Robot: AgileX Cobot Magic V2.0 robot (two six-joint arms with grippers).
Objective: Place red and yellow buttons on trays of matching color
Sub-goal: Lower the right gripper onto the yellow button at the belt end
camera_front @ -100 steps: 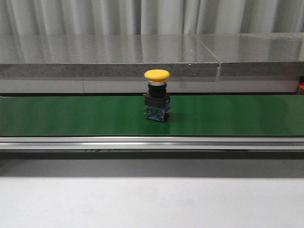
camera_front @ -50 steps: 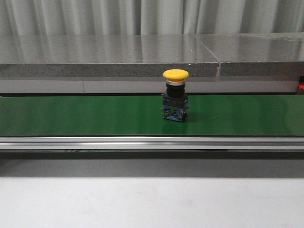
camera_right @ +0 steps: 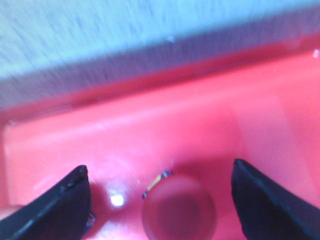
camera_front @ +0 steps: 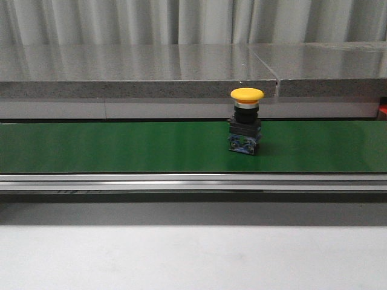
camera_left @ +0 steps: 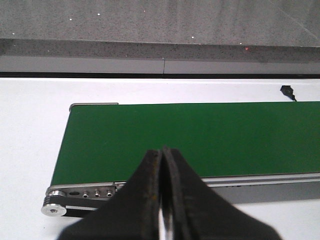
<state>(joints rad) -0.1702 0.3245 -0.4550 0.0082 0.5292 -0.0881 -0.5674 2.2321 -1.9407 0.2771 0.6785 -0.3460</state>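
Observation:
A yellow-capped button (camera_front: 246, 121) on a black and blue base stands upright on the green conveyor belt (camera_front: 121, 148), right of centre. My left gripper (camera_left: 162, 152) is shut and empty over the belt's near edge by its left end. My right gripper (camera_right: 160, 175) is open, its fingers (camera_right: 55, 205) wide apart above a red tray (camera_right: 150, 130). A red button (camera_right: 179, 210) sits in the tray between the fingers, free of both. The view is blurred. No yellow tray shows. Neither gripper shows in the front view.
A grey stone ledge (camera_front: 181, 69) runs behind the belt, with curtains beyond. A metal rail (camera_front: 181, 181) edges the belt's front, with white table (camera_front: 181, 260) before it. The belt's end roller (camera_left: 55, 207) is in the left wrist view.
The yellow button has travelled to the right along the belt, from about the centre to right of centre.

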